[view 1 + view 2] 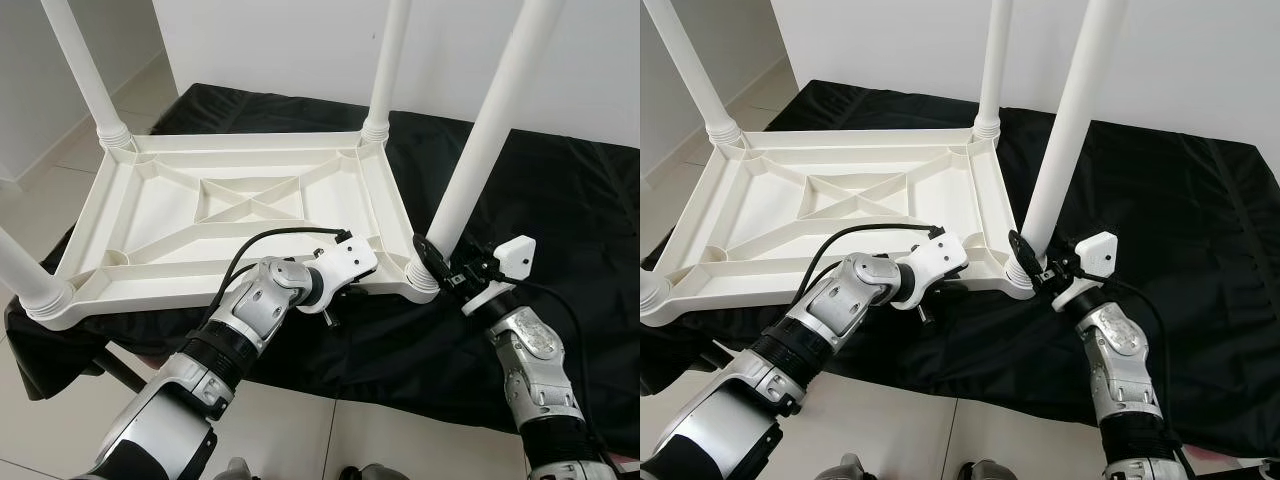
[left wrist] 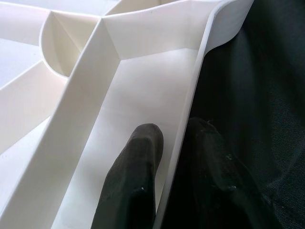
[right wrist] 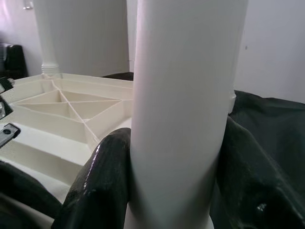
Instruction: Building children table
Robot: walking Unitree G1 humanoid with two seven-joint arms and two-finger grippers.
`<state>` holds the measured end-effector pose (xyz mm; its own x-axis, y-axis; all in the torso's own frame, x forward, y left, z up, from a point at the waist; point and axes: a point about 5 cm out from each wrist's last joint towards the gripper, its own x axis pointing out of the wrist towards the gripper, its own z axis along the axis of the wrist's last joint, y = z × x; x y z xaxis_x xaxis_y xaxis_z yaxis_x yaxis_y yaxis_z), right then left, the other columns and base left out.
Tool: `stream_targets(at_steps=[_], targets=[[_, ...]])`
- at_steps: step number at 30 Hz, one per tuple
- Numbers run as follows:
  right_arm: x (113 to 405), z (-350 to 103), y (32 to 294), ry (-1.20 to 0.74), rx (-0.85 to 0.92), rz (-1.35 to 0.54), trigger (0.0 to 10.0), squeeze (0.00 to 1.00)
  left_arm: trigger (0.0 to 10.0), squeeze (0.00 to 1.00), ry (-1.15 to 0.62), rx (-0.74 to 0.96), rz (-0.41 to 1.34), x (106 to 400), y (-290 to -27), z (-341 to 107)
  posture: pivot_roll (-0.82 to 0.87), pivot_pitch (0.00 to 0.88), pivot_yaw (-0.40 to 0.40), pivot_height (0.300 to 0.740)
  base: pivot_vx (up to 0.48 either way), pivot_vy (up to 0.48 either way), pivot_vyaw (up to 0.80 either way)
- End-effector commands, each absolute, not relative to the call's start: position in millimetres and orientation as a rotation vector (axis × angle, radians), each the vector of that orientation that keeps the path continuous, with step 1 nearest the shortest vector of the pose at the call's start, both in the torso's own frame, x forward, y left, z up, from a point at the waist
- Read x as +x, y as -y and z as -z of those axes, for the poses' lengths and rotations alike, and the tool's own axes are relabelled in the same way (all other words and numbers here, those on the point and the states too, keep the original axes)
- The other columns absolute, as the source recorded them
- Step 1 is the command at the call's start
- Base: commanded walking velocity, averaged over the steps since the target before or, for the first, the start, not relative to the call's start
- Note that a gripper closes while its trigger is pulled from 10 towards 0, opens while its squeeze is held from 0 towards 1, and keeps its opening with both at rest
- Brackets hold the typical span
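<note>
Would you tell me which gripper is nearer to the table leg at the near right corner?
Right. The right gripper clamps that leg near its base; the left gripper pinches the tabletop rim beside it.

The white tabletop (image 2: pixel 143 71) rim is pinched between two black fingers (image 2: pixel 138 162), one inside, one outside over black cloth (image 2: pixel 257 95).

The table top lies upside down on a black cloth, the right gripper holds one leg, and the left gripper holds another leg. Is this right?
Not fully. The left gripper holds no leg: the left wrist view shows its fingers astride the table top's rim. The right gripper does hold a leg.
</note>
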<state>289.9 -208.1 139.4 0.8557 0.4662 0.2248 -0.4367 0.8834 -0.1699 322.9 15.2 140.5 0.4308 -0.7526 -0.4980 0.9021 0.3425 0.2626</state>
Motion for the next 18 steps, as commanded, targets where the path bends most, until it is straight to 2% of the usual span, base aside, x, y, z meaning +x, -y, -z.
stream_targets(at_steps=[1,11,18], targets=[[278.6,-98.8,229.7,0.053,-0.105,-0.429,10.0,0.00,10.0,0.00,-0.205,0.572,1.089,327.4,-12.6,-166.7,-0.09,0.042,0.008,0.740,0.000,0.000,0.00],[278.9,-95.6,230.0,0.047,-0.126,-0.440,10.0,0.00,10.0,0.00,-0.203,0.576,1.089,327.5,-13.0,-167.5,-0.08,0.036,0.007,0.740,0.000,0.000,0.00],[268.6,-84.5,229.5,0.060,-0.092,-0.403,10.0,0.00,10.0,0.00,-0.202,0.576,1.088,327.7,-13.6,-168.4,-0.08,0.038,0.011,0.740,0.000,0.000,0.00]])
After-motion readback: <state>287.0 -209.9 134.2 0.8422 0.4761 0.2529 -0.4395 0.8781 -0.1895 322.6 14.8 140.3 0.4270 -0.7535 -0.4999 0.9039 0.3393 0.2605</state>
